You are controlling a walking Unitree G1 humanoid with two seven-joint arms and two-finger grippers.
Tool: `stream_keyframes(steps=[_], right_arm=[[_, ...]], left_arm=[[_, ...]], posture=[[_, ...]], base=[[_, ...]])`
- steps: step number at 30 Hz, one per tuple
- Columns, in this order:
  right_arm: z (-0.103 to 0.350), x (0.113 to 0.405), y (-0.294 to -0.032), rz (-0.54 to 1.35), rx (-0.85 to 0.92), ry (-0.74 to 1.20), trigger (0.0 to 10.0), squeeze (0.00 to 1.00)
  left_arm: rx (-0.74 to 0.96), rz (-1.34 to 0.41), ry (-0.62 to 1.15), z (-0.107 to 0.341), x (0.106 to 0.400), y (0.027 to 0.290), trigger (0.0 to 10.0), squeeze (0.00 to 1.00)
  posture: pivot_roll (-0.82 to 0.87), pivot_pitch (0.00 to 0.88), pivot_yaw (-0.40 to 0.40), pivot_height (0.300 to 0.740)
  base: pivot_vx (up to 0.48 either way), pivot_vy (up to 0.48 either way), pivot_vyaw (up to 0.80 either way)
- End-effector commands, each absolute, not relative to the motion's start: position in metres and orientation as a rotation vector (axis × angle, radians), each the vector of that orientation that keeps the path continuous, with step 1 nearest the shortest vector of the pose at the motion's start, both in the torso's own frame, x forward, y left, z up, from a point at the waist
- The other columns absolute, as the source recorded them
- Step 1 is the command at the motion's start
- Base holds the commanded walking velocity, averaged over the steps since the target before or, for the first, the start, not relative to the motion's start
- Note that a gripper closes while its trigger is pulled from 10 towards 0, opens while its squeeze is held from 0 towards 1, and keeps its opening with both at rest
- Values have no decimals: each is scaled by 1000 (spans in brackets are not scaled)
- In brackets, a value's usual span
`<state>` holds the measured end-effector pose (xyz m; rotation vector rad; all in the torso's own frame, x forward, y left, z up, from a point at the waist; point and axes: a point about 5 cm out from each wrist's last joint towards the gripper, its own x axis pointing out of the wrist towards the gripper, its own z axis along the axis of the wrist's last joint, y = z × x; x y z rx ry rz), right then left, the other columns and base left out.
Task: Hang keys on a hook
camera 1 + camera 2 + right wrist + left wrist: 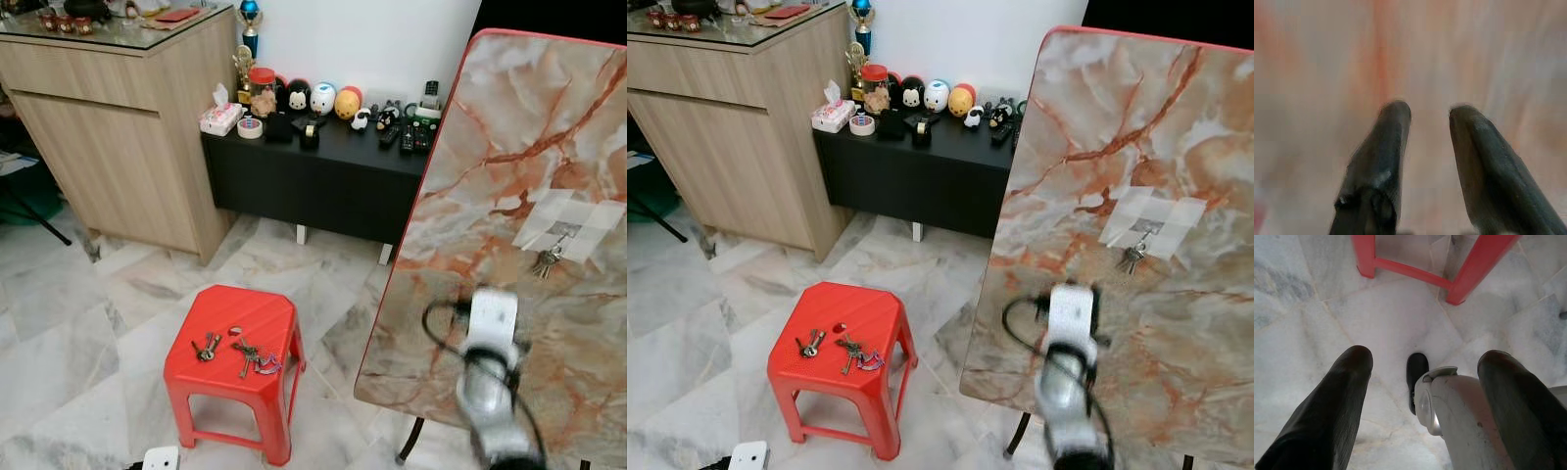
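A bunch of keys [547, 260] hangs from a hook on a white taped patch of the tilted marble-patterned board [509, 147]. Two more key bunches lie on the red plastic stool [245, 305]: a small one [206, 348] and a larger one [253, 356]. My right arm [493, 372], blurred, is raised in front of the board, below and left of the hanging keys. In the right wrist view, the right gripper [1430, 110] is open and empty, close to the marble surface. My left gripper [1426, 356] hangs open over the floor beside the stool's legs [1469, 269].
A low black cabinet [323, 176] with figurines, tape and remotes stands against the back wall. A tall wooden cabinet [118, 127] is on its left. A white part of my left arm is above the marble floor in front of the stool.
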<state>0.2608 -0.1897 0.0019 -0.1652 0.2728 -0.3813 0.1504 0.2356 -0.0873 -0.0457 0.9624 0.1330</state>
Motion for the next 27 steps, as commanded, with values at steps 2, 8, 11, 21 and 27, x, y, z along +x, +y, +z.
stream_keyframes(steps=[2,8,11,21,27], right_arm=[[-23,243,-190,-364,-121,419,10000,0],[-40,229,-189,-361,-86,534,10000,0],[-73,197,-180,-281,28,786,10000,0],[-96,160,-169,-205,106,1000,10000,0],[-96,159,-173,-230,157,1006,10000,0]], left_arm=[[-39,132,967,-88,148,236,10000,0],[-34,132,967,-88,148,237,10000,0],[-17,123,964,-86,150,240,10000,0],[4,111,963,-85,155,240,10000,0],[8,111,970,-85,153,242,10000,0]], posture=[[3,0,-67,740],[4,0,-61,740],[-6,0,-44,740],[4,0,-44,740],[1,0,-39,740]], base=[[0,0,0],[0,0,0],[0,0,0],[0,0,0],[0,0,0]])
